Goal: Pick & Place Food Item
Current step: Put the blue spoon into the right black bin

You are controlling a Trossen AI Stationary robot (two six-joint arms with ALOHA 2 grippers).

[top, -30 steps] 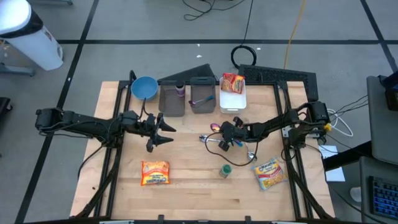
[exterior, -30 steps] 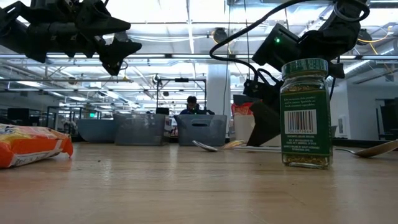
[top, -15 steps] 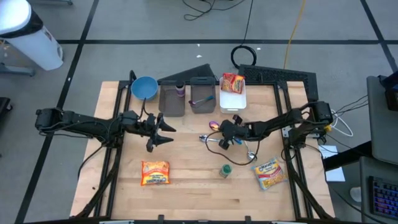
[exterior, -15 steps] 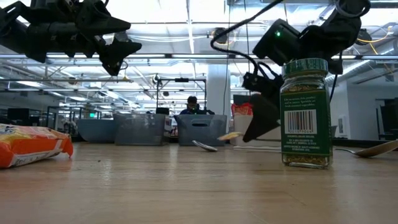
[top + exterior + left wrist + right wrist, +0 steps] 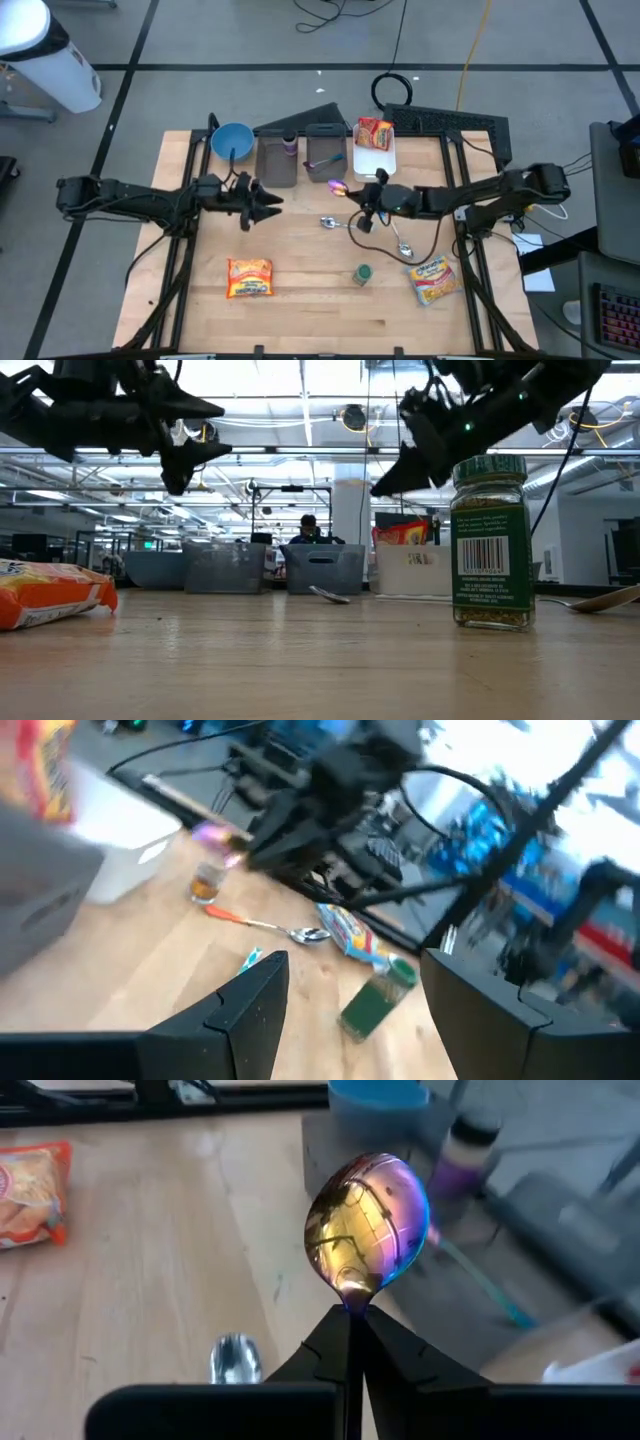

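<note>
High view: 2 snack packets (image 5: 249, 278) on table, 1 spice jar (image 5: 362, 274).

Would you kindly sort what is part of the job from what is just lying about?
In the job: iridescent spoon pinched in the shut right claw; grey bins; spice jar, orange packet; left claw moving.
Lying about: blue bowl, silver spoon.

Around the wooden table (image 5: 310, 300) lies a grey floor (image 5: 250, 40) crossed by dark lines, with a coiled black cable (image 5: 392, 88) and a yellow cord (image 5: 473, 45) trailing over it, while the low view shows a hall under bright ceiling lights (image 5: 270, 385), a person (image 5: 308, 530) seated far back.
</note>
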